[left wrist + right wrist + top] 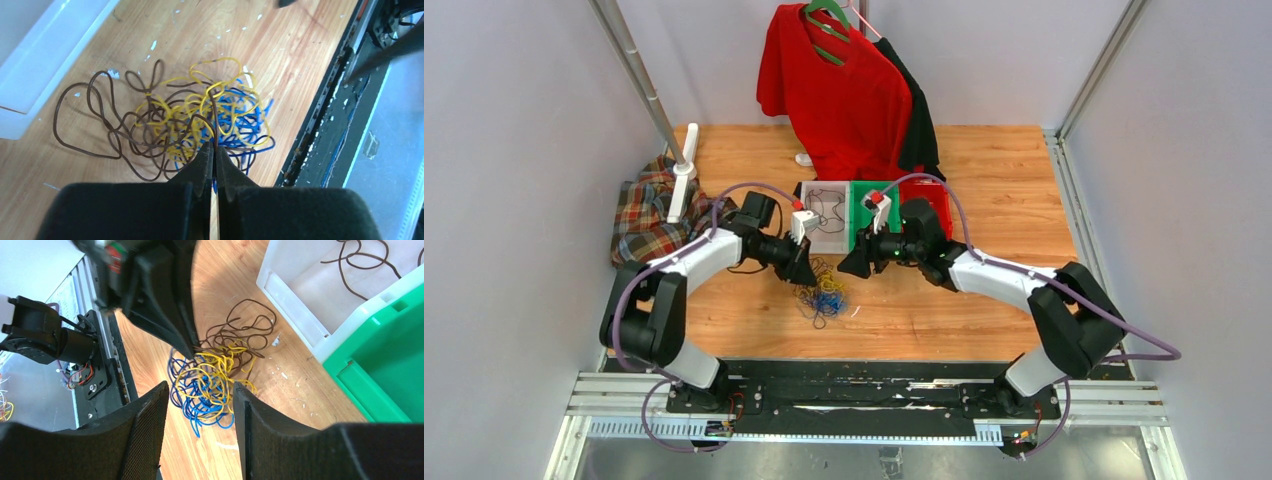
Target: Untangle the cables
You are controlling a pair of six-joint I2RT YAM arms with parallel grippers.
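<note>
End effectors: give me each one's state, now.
Left end effector: closed on a brown cable.
Right end effector: open, holding nothing.

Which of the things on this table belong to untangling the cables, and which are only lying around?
For the job: cables, tangled; left gripper, shut on one of them; right gripper, open, facing them; white tray and green tray, probably for sorting.
Lying about: red shirt, plaid cloth, black garment.

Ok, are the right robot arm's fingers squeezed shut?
No, the right gripper is partly open, and the cables show through the gap.
</note>
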